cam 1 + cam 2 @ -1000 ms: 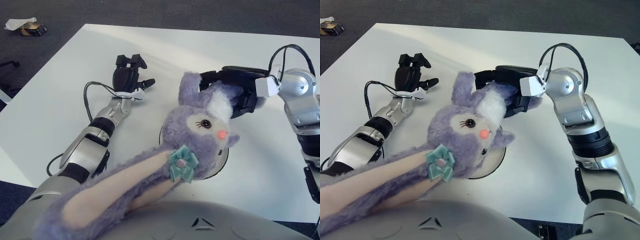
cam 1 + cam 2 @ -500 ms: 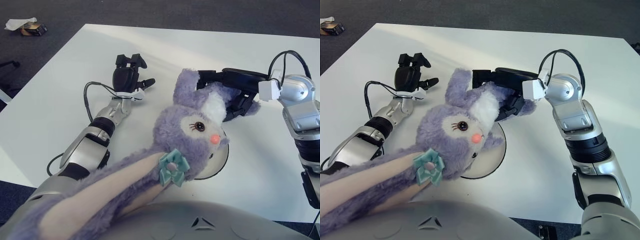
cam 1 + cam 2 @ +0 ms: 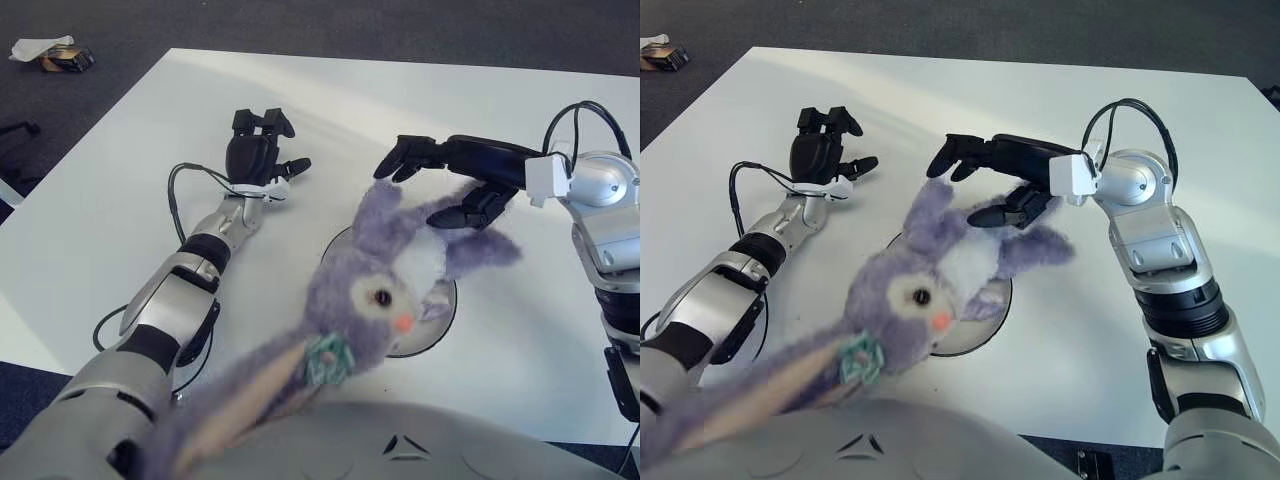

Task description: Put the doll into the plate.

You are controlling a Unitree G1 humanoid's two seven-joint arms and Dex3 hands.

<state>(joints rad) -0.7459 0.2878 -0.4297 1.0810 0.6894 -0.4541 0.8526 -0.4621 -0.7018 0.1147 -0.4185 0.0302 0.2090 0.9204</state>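
Observation:
The doll point(image 3: 385, 285) is a purple plush bunny with a pink nose and a teal bow. Its head lies over the white plate point(image 3: 441, 325), and one long ear trails down-left off the plate toward my torso. My right hand point(image 3: 430, 186) hovers just behind the doll's head. Its fingers point(image 3: 970, 155) are spread and grip nothing, with the thumb close to a tuft of fur. My left hand point(image 3: 258, 152) shows on the table to the left of the plate, idle and holding nothing.
The white table point(image 3: 480, 95) runs wide behind and to the right of the plate. A small box point(image 3: 66, 59) and crumpled paper point(image 3: 40, 45) lie on the dark floor at the far left. My torso point(image 3: 400, 445) fills the bottom edge.
My right hand has opened and let go of the doll. The doll has dropped lower and toward me over the plate. The left arm has not moved.

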